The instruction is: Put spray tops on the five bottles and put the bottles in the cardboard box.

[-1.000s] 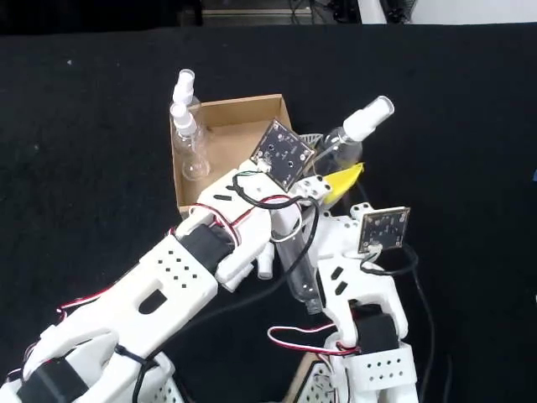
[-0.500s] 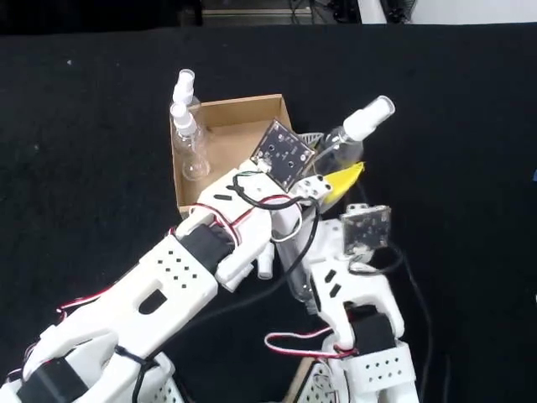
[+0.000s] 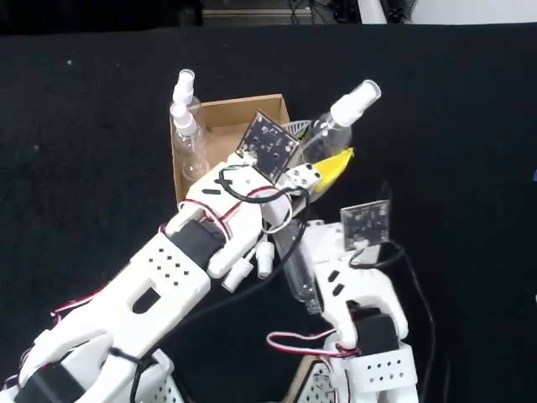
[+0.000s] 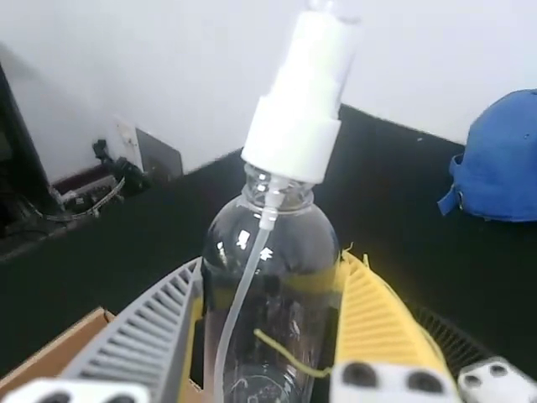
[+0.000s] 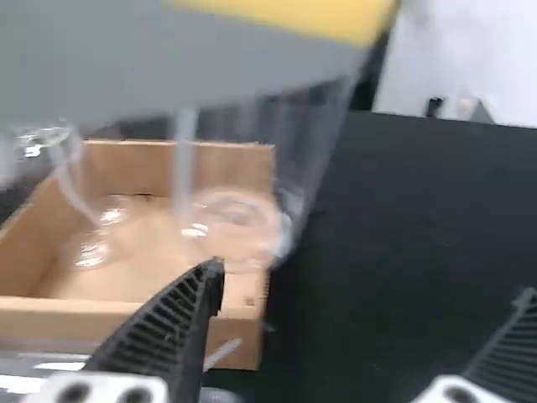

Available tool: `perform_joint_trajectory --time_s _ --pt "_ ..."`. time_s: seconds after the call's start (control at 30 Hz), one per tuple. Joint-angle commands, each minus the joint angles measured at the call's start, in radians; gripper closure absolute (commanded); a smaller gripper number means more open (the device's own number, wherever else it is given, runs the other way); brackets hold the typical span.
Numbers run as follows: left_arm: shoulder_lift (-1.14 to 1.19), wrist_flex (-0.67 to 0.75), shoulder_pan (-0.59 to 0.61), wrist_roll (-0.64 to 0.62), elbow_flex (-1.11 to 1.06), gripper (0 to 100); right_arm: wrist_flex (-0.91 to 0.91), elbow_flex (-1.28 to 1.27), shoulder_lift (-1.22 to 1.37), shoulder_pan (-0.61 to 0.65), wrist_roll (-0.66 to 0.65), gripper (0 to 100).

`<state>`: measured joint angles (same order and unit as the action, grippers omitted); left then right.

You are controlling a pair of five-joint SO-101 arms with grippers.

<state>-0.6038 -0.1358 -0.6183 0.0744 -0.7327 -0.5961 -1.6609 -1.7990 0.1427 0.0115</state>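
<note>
At the high view's upper centre, a clear, white-topped bottle (image 3: 329,137) was clamped, tilted, in the left gripper (image 3: 321,149) beside the cardboard box (image 3: 220,113). Its dip tube (image 4: 243,294) was shown in the left wrist view. In the right wrist view, the right gripper (image 5: 361,327) was spread open.

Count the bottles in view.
4 bottles: two standing in a corner of the cardboard box, one in the left gripper beside the box, one lying on the table between the arms. Another may be hidden underneath.

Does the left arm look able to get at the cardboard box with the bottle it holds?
Probably yes: the held bottle hangs beside the box rim, and the two bottles inside stand in one corner.
</note>
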Motion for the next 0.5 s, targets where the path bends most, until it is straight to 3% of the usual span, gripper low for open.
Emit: perform_joint_trajectory --time_s 0.0,0.1,0.23,0.4,0.47 --pt "-0.133 0.011 0.007 -0.006 0.038 97 -0.003 0.070 -0.047 -0.123 -0.008 59.2" --pt "-0.222 0.008 0.013 -0.006 0.008 97 -0.003 0.065 -0.047 -0.167 -0.008 65.5" --pt "-0.336 -0.138 0.045 -0.009 -0.041 97 -0.002 0.062 -0.047 -0.166 -0.008 77.5" --pt "-0.471 -0.282 0.074 -0.132 -0.056 97 0.009 0.045 -0.047 -0.166 -0.008 99.4" --pt "-0.517 -0.321 0.101 -0.167 -0.064 97 0.026 0.033 -0.047 -0.166 -0.008 95.3"
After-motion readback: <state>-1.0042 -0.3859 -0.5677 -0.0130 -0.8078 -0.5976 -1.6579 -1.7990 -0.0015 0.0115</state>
